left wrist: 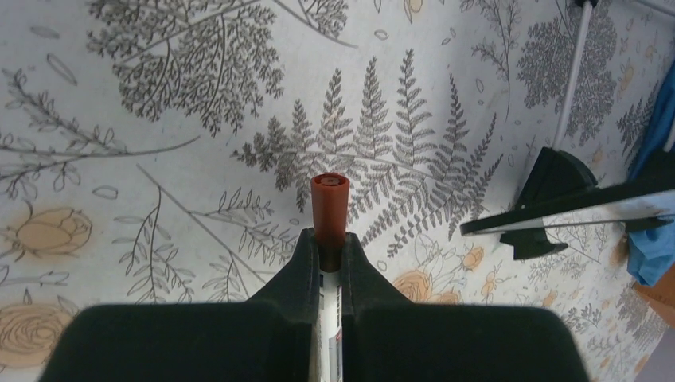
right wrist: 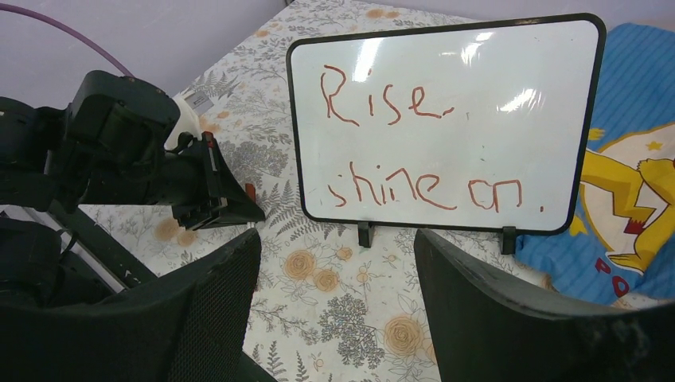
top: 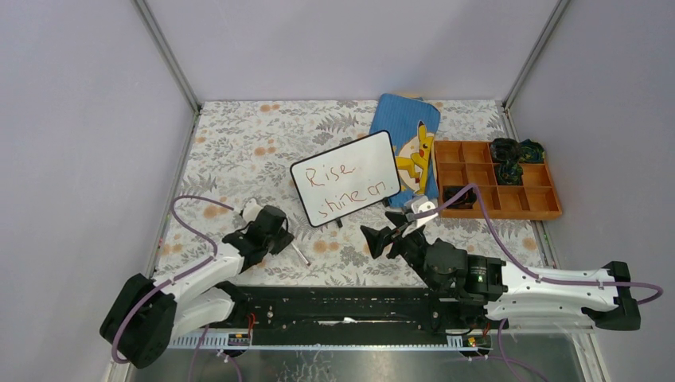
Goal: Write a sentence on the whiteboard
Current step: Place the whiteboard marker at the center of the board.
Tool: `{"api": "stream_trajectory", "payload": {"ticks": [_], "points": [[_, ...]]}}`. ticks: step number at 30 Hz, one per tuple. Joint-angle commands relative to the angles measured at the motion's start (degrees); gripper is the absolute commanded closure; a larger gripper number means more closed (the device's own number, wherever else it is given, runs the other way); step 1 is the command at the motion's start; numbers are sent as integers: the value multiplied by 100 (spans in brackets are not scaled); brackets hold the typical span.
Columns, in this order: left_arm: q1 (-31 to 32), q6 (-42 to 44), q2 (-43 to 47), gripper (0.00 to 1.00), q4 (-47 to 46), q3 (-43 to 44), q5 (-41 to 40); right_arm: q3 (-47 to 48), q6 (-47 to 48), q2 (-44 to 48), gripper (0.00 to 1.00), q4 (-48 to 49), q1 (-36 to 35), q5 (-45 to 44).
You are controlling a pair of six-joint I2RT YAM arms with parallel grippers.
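The whiteboard [top: 344,179] stands on its two black feet at mid-table, with "Rise shine on." written on it in red. It takes up the upper middle to right part of the right wrist view [right wrist: 446,119] and shows edge-on in the left wrist view [left wrist: 557,213]. My left gripper [top: 283,237] is shut on a white marker [left wrist: 329,203], whose red end sticks out past the fingertips just above the cloth, left of the board. In the right wrist view the left gripper [right wrist: 245,208] sits at the left. My right gripper [top: 385,229] is open and empty, a little in front of the board's lower edge [right wrist: 338,247].
A blue Pikachu pouch [top: 406,127] lies behind and right of the board [right wrist: 629,183]. A wooden compartment tray [top: 509,213] with dark items [top: 509,151] stands at the right. The floral cloth [top: 239,151] covers the table, with enclosure walls on three sides.
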State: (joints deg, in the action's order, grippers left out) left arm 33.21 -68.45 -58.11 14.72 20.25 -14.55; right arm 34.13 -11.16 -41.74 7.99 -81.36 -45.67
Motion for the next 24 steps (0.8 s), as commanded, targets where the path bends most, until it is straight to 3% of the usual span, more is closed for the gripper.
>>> {"api": "stream_trajectory", "payload": {"ticks": [1,12,24], "points": [[-272,379,-398,98,-428,259,189,21,-72,61,24,80,11,-214],[-698,639,-957,94,-672,418,374,7,-92,149,24,21,9,-222],[-755,762,-1244,77,-804,513,536,48,-245,157,25,-107,6,-180]]}}
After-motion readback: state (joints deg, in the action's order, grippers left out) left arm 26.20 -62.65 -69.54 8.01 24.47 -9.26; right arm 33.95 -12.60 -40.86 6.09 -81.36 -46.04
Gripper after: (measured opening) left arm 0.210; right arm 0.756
